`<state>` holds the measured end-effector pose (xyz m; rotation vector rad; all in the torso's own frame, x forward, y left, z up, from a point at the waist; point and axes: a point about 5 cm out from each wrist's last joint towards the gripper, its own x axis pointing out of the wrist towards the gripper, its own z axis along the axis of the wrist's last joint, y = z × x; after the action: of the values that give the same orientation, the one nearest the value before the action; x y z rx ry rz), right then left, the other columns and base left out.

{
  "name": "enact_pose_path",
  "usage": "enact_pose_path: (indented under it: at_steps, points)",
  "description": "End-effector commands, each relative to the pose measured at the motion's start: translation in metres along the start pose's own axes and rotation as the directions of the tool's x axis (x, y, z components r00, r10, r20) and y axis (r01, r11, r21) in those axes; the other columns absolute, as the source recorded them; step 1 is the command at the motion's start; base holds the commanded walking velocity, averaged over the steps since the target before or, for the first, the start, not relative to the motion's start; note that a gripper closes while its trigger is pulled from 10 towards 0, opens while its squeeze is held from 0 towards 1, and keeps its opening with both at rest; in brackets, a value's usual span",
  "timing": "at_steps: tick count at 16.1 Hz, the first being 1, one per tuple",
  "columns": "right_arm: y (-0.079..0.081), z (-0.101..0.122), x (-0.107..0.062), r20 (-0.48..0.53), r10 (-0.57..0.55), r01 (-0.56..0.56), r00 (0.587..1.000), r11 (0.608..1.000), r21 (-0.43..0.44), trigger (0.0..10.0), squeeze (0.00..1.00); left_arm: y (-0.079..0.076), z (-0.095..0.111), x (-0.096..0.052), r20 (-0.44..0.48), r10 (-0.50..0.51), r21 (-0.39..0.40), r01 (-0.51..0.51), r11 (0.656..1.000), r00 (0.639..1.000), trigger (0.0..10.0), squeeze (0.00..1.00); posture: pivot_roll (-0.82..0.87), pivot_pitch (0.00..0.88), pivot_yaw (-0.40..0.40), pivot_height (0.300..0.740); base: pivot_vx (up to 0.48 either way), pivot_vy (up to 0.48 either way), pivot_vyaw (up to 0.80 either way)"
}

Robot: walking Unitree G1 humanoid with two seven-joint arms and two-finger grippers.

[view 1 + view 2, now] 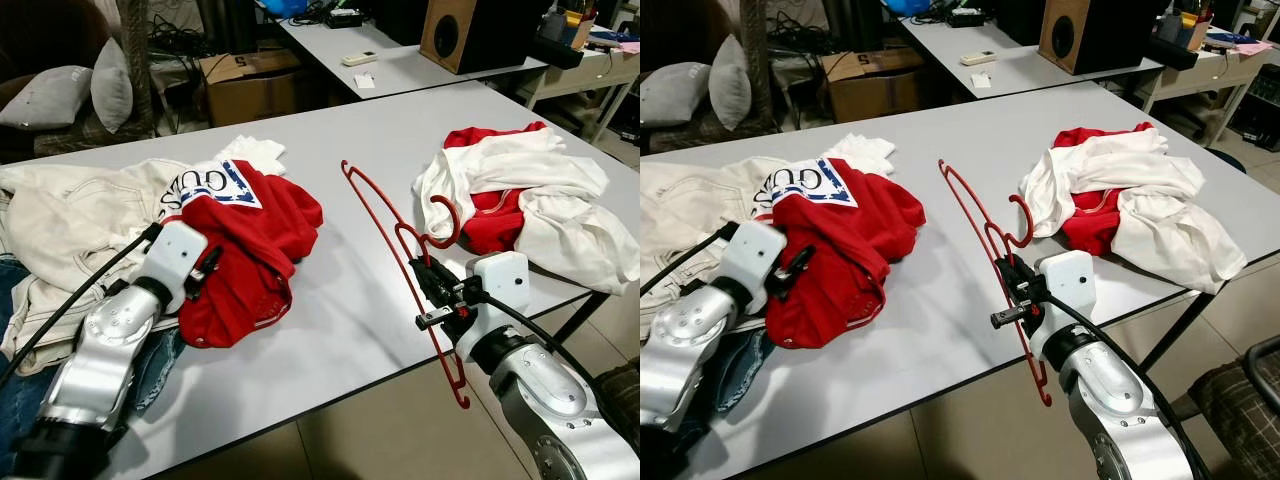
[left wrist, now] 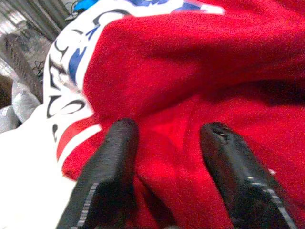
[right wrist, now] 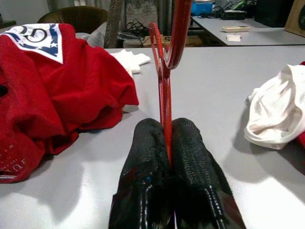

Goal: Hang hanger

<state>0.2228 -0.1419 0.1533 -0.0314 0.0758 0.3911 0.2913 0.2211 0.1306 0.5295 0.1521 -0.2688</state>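
Seen from head height, the two eye views look forward and down across a grey table point(image 1: 350, 300), sharing its near edge, both clothing piles and both arms, the right eye's scene sitting slightly further left in frame. The left wrist camera, close in, faces along its black fingers point(image 2: 109, 176) into a red shirt point(image 2: 190, 71). The right wrist camera looks low across the tabletop past its fingers point(image 3: 190, 157) toward the far edge.

arms: silver, rounded | wrist housings: white boxes | fingers point(image 2: 112, 162): long, black | cables: black
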Motion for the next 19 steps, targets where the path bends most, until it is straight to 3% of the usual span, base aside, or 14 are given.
enact_pose_path:
  at_steps: [1, 6, 12, 15, 19]
  points:
    - [0.000, 0.000, 0.002, 0.003, 0.010, -0.010, 1.000, 1.000, -0.010, 10.0, 0.00, 0.004, -0.001, -0.005, -0.007, 0.005, 0.009, -0.005, 1.000, 1.000, 0.0, 0.00, 0.00, 0.000, 0.042, 0.740, 0.000, 0.000, 0.00]
    - [0.002, -0.001, 0.004, 0.008, 0.020, -0.020, 1.000, 1.000, -0.009, 10.0, 0.00, 0.012, -0.004, -0.016, -0.034, 0.006, 0.072, -0.004, 0.997, 0.999, 0.0, 0.00, 0.01, 0.000, 0.042, 0.740, 0.000, 0.000, 0.00]
    - [0.001, -0.001, 0.005, 0.015, 0.010, -0.010, 1.000, 1.000, -0.010, 10.0, 0.00, 0.014, -0.003, -0.010, -0.052, 0.002, 0.100, 0.004, 0.995, 0.999, 0.0, 0.00, 0.00, 0.000, 0.055, 0.740, 0.000, 0.000, 0.00]
    - [0.000, -0.001, 0.003, 0.018, 0.019, -0.019, 1.000, 1.000, -0.010, 10.0, 0.00, 0.013, 0.006, -0.006, -0.012, -0.030, 0.060, 0.031, 0.998, 0.999, 0.0, 0.00, 0.01, 0.000, 0.055, 0.740, 0.000, 0.000, 0.00]
    - [0.008, 0.016, -0.018, 0.096, 0.286, -0.290, 0.953, 0.957, 0.029, 10.0, 0.00, 0.017, 0.046, 0.010, 0.098, -0.103, -0.051, 0.108, 0.993, 0.990, 0.0, 0.00, 0.01, 0.000, 0.050, 0.740, 0.000, 0.000, 0.00]
